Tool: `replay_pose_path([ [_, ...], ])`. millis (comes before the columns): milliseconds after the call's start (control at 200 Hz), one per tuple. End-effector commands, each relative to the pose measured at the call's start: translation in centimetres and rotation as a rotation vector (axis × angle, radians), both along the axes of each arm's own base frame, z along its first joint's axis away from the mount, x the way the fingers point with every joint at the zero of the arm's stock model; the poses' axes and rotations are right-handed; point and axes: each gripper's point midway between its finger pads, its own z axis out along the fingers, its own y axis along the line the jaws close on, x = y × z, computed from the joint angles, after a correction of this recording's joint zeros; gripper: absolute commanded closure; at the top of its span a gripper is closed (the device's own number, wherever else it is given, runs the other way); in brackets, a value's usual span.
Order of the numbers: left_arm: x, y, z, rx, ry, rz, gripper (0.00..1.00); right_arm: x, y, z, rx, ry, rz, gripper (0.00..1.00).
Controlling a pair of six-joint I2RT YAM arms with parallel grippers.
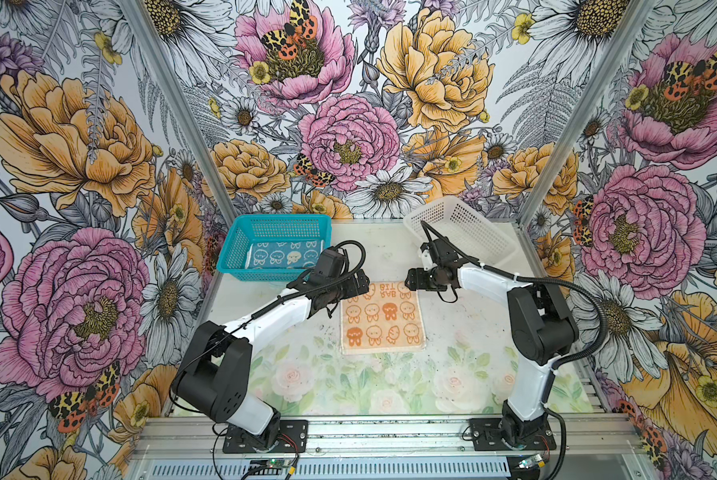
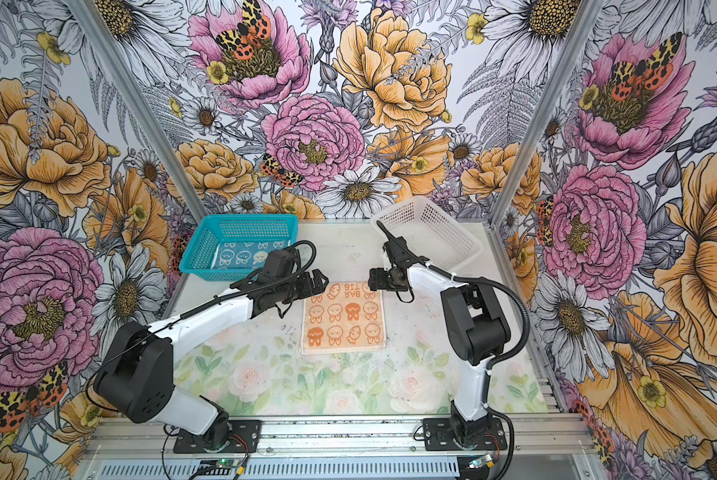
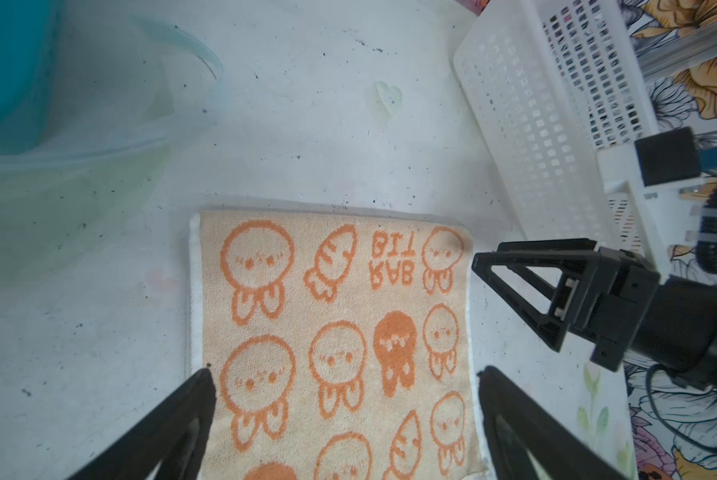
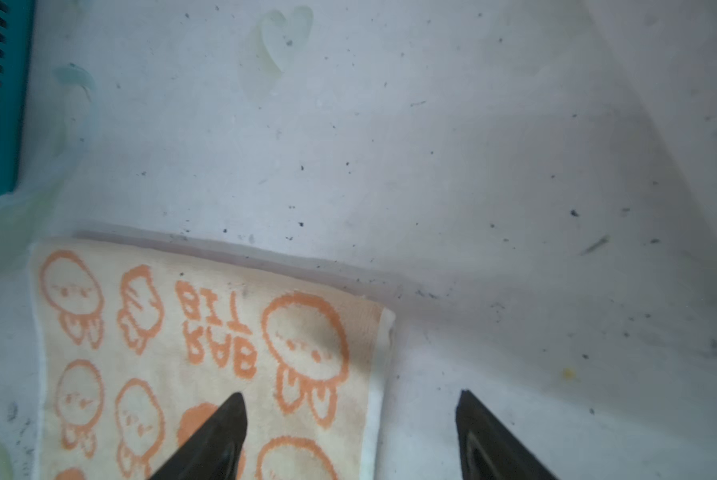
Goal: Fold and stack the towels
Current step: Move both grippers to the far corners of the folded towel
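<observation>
The peach towel (image 1: 383, 324) is laid flat and unfolded at the middle of the surface (image 1: 464, 374). It is nearly square, so no clear long axis is given; its edges run square with the surface. A teal towel (image 1: 282, 255) is seen lying in the blue basket (image 1: 279, 228) at the far left. The white basket (image 1: 464, 228) is upright at the far right. A third towel is not seen.

The left hand (image 1: 354, 286) is placed at the far left corner of the peach towel, and its jaws are spread wide. Whether the cloth is touched there cannot be told.

The right hand (image 1: 410, 280) is placed at the far right corner, reaching in from the right. In the right wrist view one finger (image 4: 232, 415) is seen over the cloth and the other over bare surface, so the right edge is straddled close to the corner. The jaws are parted and nothing is held.

The step is judged to be the taking of the two far corners for a first fold. The coming move turns on the far edge: it lies between the two hands, and each corner is nearest its own arm. The right hand is judged the better set, since an edge is already between its fingers. For a fold, the far edge would be carried towards the near edge.
</observation>
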Motion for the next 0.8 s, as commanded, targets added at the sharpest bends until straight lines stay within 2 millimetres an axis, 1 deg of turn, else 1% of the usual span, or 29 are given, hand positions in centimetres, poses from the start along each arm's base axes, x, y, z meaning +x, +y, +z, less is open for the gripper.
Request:
replay_pose_path([
  [0,-0.3,0.2,-0.9,0.043,0.021,-0.027,0.01,0.7,-0.6,-0.7,-0.069,0.006,0.02,0.3],
  [170,-0.2,0.1,-1.6,0.055,0.032,-0.038,0.01,1.3,-0.7,-1.5,-0.076,0.018,0.032,0.43],
  [550,0.1,0.6,-3.3,0.108,0.062,-0.042,0.01,1.7,-0.1,-3.3,-0.065,0.054,0.045,0.56],
  [651,0.3,0.9,-3.7,0.128,0.07,-0.04,0.01,1.8,0.1,-3.5,-0.055,0.061,0.045,0.63],
  [731,0.5,1.3,-3.9,0.145,0.075,-0.035,0.01,1.9,0.3,-3.5,-0.046,0.062,0.049,0.65],
  [796,0.8,1.6,-4.0,0.158,0.078,-0.034,0.01,2.1,0.4,-3.5,-0.045,0.06,0.052,0.7],
])
